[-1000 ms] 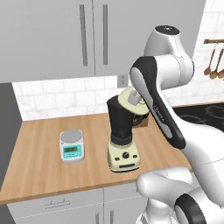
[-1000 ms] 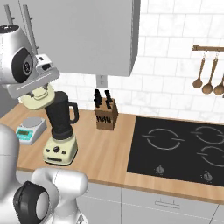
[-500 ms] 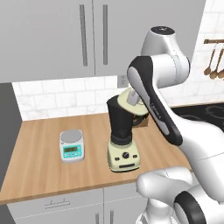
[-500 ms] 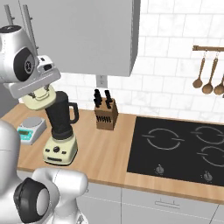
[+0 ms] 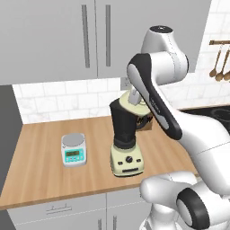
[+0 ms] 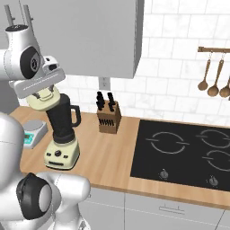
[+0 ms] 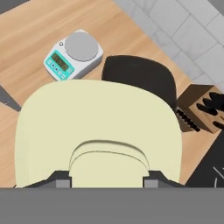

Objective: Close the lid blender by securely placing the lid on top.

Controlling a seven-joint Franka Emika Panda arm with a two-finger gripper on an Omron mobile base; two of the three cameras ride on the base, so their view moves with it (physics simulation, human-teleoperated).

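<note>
gripper: fingers clamped on lid | lid: just above blender mouth | scale: left of blender

Cream lid tilted above dark blender jar mouth.

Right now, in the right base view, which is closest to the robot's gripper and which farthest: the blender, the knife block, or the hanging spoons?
1. The blender, directly under the gripper, which holds the lid.
2. The knife block, further along the counter beside the stove.
3. The hanging spoons, on the far wall rail.
</note>
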